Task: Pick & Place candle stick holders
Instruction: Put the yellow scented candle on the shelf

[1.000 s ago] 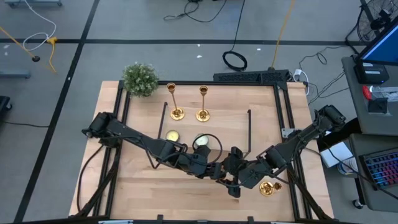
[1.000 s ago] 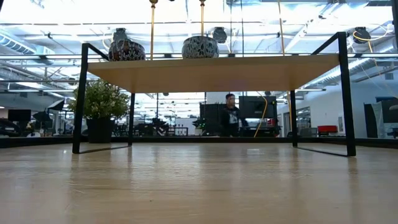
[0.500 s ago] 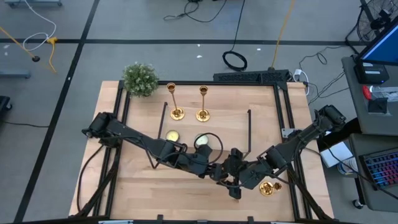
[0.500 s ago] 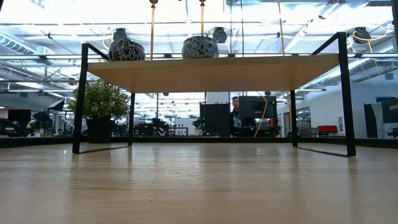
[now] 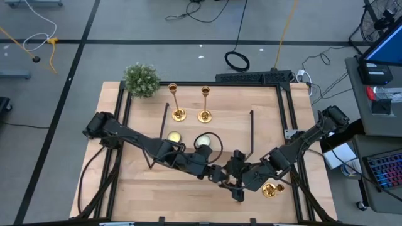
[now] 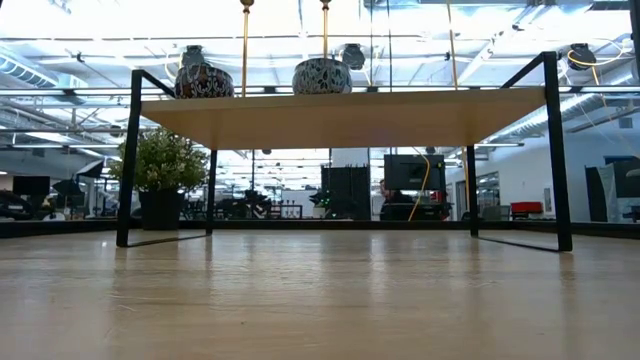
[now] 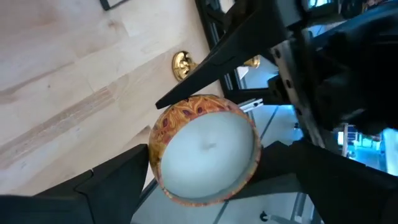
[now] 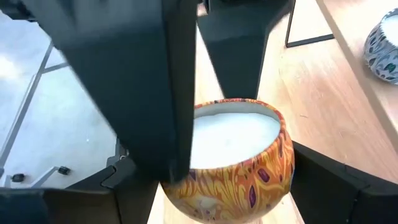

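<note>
Scene: two dark arms meet well above the near middle of the wooden table (image 5: 138, 188), in front of the wire-framed shelf (image 6: 340, 115).
Handover point: an orange-and-gold patterned candle tin (image 7: 204, 149), white wax showing, sits between both sets of fingers.
Left gripper (image 5: 217, 174): its fingers flank the tin on either side; clamped or merely alongside cannot be told.
Right gripper (image 5: 231, 176): its wrist view shows the tin (image 8: 233, 155) between its own fingers, closed on it.
Candle stick holders on shelf: two gold ones, (image 5: 176, 103) and (image 5: 205, 105), stand upright side by side at the far left of the shelf top, stems vertical.
Third candle stick holder (image 5: 269, 189): on the table at the near right, just beside the right arm's forearm; whether upright or lying cannot be told.
Key relation: judged from above, the third holder lies to the right of both grippers, nearer the right one.
Also present: potted plant (image 5: 142, 79), two tealight-style candles (image 5: 174, 136) on the shelf.
</note>
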Controlling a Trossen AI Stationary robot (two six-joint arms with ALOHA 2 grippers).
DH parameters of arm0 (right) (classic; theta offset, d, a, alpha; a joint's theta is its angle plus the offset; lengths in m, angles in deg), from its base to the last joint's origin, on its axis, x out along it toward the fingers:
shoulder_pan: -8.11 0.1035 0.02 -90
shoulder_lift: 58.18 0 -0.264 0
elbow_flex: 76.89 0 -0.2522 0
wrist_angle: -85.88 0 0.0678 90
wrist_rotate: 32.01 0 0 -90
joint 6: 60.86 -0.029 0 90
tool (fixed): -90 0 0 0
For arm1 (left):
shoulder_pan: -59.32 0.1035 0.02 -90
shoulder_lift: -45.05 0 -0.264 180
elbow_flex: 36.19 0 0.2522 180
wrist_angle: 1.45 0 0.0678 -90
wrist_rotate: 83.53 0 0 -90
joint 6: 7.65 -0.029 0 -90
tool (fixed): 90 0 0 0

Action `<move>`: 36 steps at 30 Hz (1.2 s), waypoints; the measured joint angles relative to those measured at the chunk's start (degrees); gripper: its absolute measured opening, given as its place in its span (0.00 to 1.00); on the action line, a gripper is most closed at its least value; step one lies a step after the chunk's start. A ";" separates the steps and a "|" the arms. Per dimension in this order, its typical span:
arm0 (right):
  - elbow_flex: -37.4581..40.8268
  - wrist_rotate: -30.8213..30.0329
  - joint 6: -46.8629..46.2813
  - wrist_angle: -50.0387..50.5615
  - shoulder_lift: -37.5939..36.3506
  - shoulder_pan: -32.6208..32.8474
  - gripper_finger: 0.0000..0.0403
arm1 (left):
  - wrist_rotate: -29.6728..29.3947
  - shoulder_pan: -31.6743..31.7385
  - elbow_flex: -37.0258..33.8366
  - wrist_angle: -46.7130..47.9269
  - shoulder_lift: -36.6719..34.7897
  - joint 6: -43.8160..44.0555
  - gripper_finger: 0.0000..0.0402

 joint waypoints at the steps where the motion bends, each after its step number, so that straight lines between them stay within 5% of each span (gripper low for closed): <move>1: 0.00 0.16 -0.02 0.07 0.00 0.00 0.74 | -0.26 0.00 0.00 0.49 -0.46 -0.04 0.99; 18: 0.14 0.04 1.33 -0.46 -0.03 -0.02 0.74 | -2.25 -1.69 0.02 6.46 -6.10 -2.77 0.99; 28: 0.13 -3.85 3.93 -5.60 -3.33 -2.53 0.74 | -16.80 -8.81 0.07 6.35 -15.47 -9.38 0.99; 36: 0.11 -17.70 1.47 -6.07 -7.56 -7.12 0.74 | -28.96 -16.68 0.07 7.76 -19.17 -10.35 0.99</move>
